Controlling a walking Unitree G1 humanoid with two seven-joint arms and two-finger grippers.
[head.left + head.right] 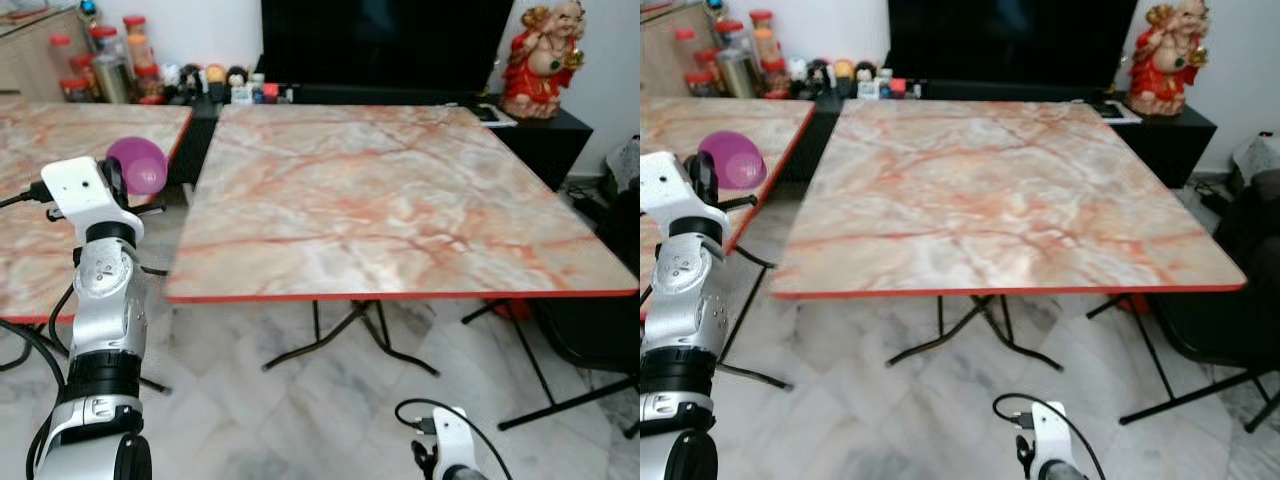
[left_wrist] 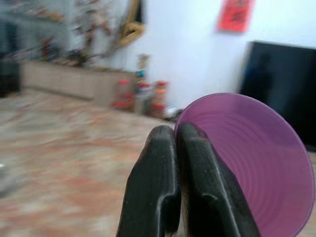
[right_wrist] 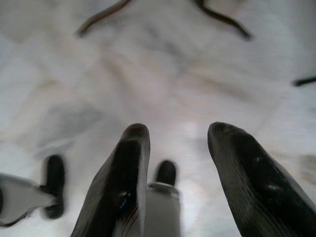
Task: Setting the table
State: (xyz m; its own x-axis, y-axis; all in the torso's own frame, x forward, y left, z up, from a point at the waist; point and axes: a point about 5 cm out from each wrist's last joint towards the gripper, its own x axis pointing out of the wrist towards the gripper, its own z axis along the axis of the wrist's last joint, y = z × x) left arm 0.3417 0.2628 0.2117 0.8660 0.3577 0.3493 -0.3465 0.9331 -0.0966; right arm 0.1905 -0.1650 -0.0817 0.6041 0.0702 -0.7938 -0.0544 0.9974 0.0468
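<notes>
A purple plastic bowl (image 1: 139, 165) is held up at the left, in the gap between two marble-patterned tables. My left gripper (image 2: 178, 143) is shut on its rim, with the bowl's ribbed inside (image 2: 249, 163) facing the wrist camera. The nearer table (image 1: 380, 195), edged in red, stands in front of me with a bare top. The second table (image 1: 50, 180) lies to the left. My right arm (image 1: 450, 445) hangs low near the floor. Its gripper (image 3: 178, 143) is open over the white marble floor, with nothing between the fingers.
A black TV cabinet (image 1: 400, 95) along the back wall carries jars (image 1: 110, 65), small figurines (image 1: 215, 80) and a red-and-gold statue (image 1: 545, 55). A dark chair (image 1: 600, 320) stands at the right. Folding table legs (image 1: 350, 335) cross underneath the table.
</notes>
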